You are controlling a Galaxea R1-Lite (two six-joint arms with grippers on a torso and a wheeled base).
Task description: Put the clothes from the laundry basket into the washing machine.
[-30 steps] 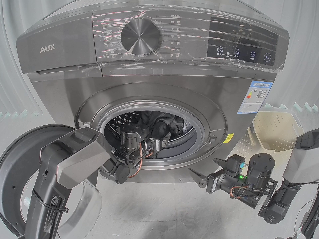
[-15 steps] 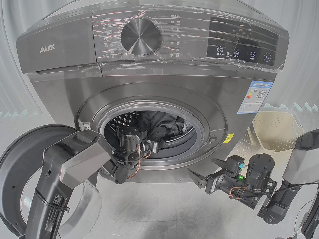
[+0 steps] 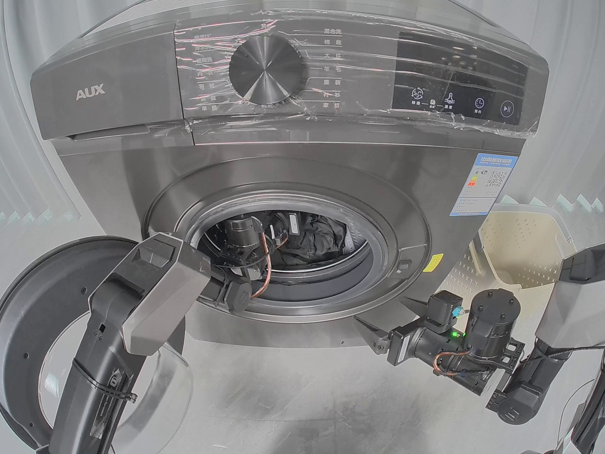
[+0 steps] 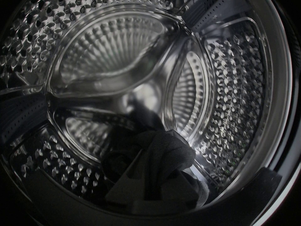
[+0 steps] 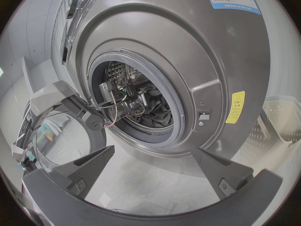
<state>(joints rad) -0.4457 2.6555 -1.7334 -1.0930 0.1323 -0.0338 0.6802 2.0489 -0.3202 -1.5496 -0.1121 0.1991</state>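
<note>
The work area is a pale, smooth floor (image 3: 302, 398) before a corrugated white wall, with the washing machine (image 3: 113, 171) standing on it, its grey brushed-metal front partly under clear film. Its round door (image 3: 38, 323) hangs swung out, behind the left arm's elbow. I read the step in hand as taking laundry out: the left claw (image 4: 158, 170) is inside the drum (image 4: 232, 98), past the rubber door seal, and appears clenched on a dark garment (image 4: 171, 148) bunched at its tips; the light in there is dim, so I hold that reading loosely. The garment is soft, matte, creased fabric that will sag and fold once let go. Beyond the claw lies the drum's back wall, polished steel with radial ribs, and around the claw the drum's side wall is embossed and perforated, with raised paddles. More dark cloth lies heaped just beside the claw. The right claw (image 3: 387, 323) hangs released, its fingers spread wide, outside and below the door opening, grasping nothing. The laundry basket (image 3: 523, 247) stands near that claw on its outer side; it is cream, rigid plastic, and the inner wall I can see is bare perforated sheet. The next move, in my judgement, calls for getting a firm hold on the garment in the drum and backing the arm out clear of the seal without dragging other cloth along.
</note>
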